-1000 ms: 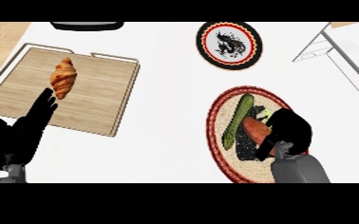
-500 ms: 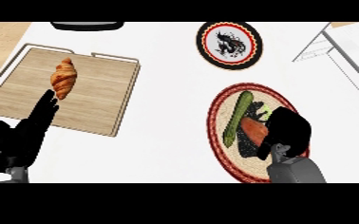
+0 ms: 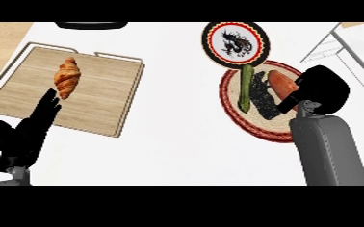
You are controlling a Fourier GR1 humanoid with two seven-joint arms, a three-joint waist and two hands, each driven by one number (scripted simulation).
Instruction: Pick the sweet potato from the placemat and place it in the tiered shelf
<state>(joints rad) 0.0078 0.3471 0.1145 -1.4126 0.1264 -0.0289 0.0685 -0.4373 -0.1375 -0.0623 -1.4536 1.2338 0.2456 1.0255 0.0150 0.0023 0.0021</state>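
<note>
Two robot hands: the right robot hand [image 3: 321, 90] is sitting over the right edge of the placemat [image 3: 238, 120]; the left robot hand [image 3: 30, 132] is resting at the lower left, fingers straight and apart, tips lying over the near edge of the wooden tray [image 3: 99, 94].
Change: compared with half a second ago, the placemat and its food are sitting higher in view, nearer the round plate, and the right robot hand is now further toward the orange end of the sweet potato.
Sweet potato [image 3: 279, 82]: lying on the placemat, its right end passing under the black fingers; it is not lifted yet.
Right robot hand state: fingers are curling down against the sweet potato, apparently closing round it, though the contact itself is hidden.
Meaning: the grasp is looking nearly made, so the lift is probably coming next.
Tiered shelf [image 3: 334, 43]: only its pale wire frame is showing at the upper right corner, near the placemat.
Neighbours: a green cucumber [image 3: 246, 87] is lying just left of a dark figure printed on the placemat, beside the sweet potato.
Obstacles: a round patterned plate [image 3: 235, 43] is touching the placemat's far edge; the way right toward the shelf looks open.
Elsewhere: a croissant [image 3: 68, 77] is lying on the tray, well apart, on the white table [image 3: 177, 139].
</note>
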